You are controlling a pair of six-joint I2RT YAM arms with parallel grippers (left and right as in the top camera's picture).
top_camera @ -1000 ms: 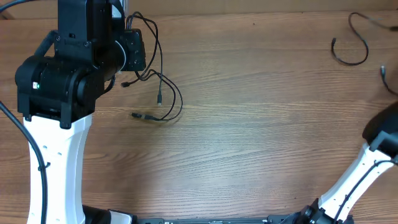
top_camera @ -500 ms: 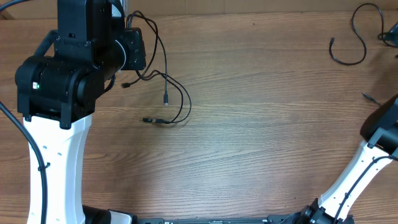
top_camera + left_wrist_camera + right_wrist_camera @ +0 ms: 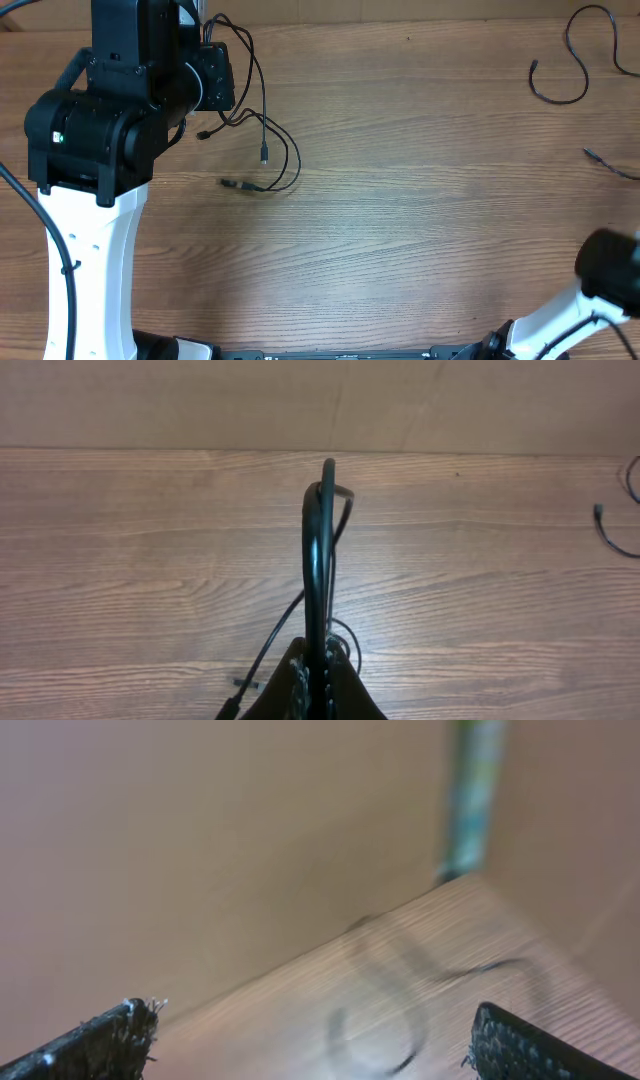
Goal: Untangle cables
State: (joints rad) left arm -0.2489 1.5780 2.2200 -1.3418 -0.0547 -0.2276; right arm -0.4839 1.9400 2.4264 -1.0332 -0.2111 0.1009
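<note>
- Cables (image 3: 262, 140): the tangled bunch hangs off the left arm (image 3: 100, 120) at the far-left end of the bench (image 3: 420, 230). Its loops hang in the air above the wood. One plug (image 3: 230, 184) dangles above the surface and a second plug (image 3: 264, 153) hangs just beside it, a little farther back.
- The overhead view hides the pinch itself under the arm's body, so you need the left wrist view for that. There the left claw (image 3: 315, 675) is pressed together on the cables. One loop arches up and forward out of the fingers, and thinner strands drop toward the bench underneath.
- The overhead shows the other cords. A curled cable (image 3: 562, 70) lies near the far-right corner and a short cable piece (image 3: 610, 165) lies by the right edge. Both are flat on the wood, apart from each other and well apart from the bunch.
- From above, the right arm (image 3: 612, 270) is just a blurry dark blob at the lower right, and you can't see its fingers.
- The right wrist view does show them: the right claw (image 3: 310, 1045) is spread wide, with the tips out at the bottom corners and nothing between them. Beyond it a looping cable (image 3: 385, 1020) lies on the bench close to the wall (image 3: 200, 840), too blurred to tell which one it is.
</note>
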